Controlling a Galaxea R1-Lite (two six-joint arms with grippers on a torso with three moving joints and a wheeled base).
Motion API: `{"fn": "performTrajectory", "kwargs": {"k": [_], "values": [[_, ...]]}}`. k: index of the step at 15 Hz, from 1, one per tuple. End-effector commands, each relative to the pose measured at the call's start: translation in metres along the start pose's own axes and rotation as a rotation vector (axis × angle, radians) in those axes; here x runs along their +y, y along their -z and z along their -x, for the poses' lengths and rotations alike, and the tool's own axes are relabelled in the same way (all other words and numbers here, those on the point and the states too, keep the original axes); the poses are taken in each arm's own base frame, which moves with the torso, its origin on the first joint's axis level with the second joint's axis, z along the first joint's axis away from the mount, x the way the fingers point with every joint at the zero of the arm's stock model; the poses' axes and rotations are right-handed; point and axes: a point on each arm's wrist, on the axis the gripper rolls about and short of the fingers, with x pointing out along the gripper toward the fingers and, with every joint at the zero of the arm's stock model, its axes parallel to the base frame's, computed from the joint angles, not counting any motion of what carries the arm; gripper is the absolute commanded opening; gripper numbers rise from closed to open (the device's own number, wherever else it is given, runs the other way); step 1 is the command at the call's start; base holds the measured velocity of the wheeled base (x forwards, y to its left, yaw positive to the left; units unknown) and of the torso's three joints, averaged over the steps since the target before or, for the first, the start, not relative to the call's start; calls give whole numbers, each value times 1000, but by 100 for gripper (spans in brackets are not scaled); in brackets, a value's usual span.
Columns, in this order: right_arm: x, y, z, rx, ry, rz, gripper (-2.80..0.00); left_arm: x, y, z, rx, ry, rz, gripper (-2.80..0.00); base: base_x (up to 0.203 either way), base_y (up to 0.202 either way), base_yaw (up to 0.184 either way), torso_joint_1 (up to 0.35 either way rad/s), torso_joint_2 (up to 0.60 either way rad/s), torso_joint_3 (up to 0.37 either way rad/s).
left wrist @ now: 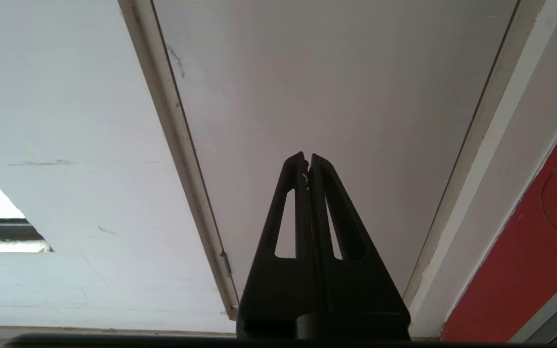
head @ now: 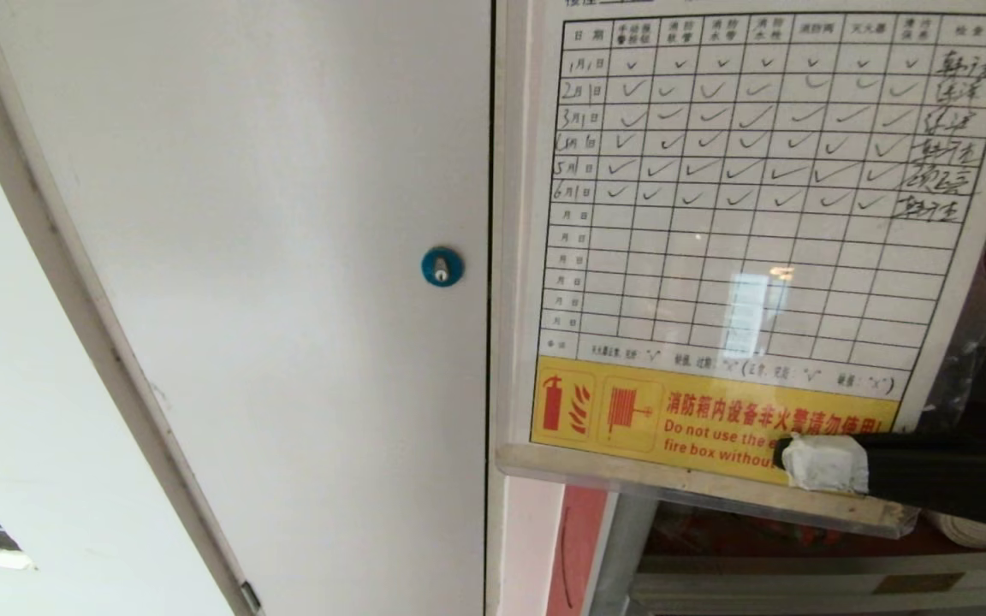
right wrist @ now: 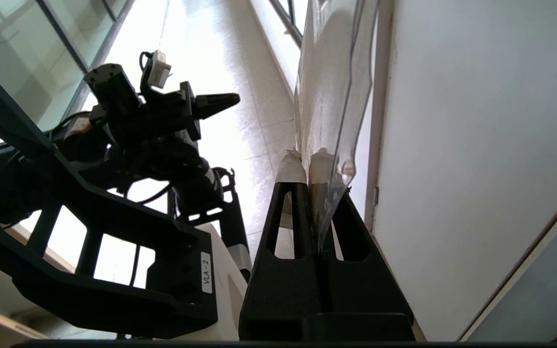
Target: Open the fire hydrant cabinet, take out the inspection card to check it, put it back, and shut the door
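The inspection card, a white table sheet with check marks and a yellow warning strip in a clear sleeve, is held up close in the head view. My right gripper comes in from the right and is shut on the card's lower edge. In the right wrist view its taped fingertips pinch the card edge-on. Red parts of the fire hydrant cabinet show below and behind the card. The door is in view. My left gripper is shut and empty, parked low before the white wall.
A plain white door with a round blue lock fills the left of the head view, right beside the card. A silver frame bar runs under the card. The parked left arm shows in the right wrist view.
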Motion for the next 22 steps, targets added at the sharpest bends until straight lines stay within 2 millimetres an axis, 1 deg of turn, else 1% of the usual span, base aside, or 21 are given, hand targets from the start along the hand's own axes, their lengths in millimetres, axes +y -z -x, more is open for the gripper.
{"fn": "performTrajectory", "kwargs": {"k": [1,4,8,11,14,18,20,22], "values": [[7,-1,8,-15,8,6,-280,0,2,-1,6,0,0,-280,0,0,0,0,0,0],[22,0,27,-1,48,-12,-280,0,2,-1,8,-1,0,-280,0,0,0,0,0,0],[30,0,55,2,226,-37,-280,0,2,-1,6,-1,-1,-280,0,0,0,0,0,0],[35,1,74,70,369,-57,-280,0,2,-1,8,-1,0,-280,0,0,0,0,0,0],[36,0,88,141,541,0,-280,0,2,-1,8,0,-1,-280,0,0,0,0,0,0],[30,-3,104,307,810,136,-280,0,2,-1,7,-1,0,-280,0,0,0,0,0,0],[29,-10,111,377,910,229,-280,0,2,-1,7,0,-1,-280,0,0,0,0,0,0],[33,-22,115,419,988,318,-280,0,2,-1,7,0,-1,-280,0,0,0,0,0,0]]}}
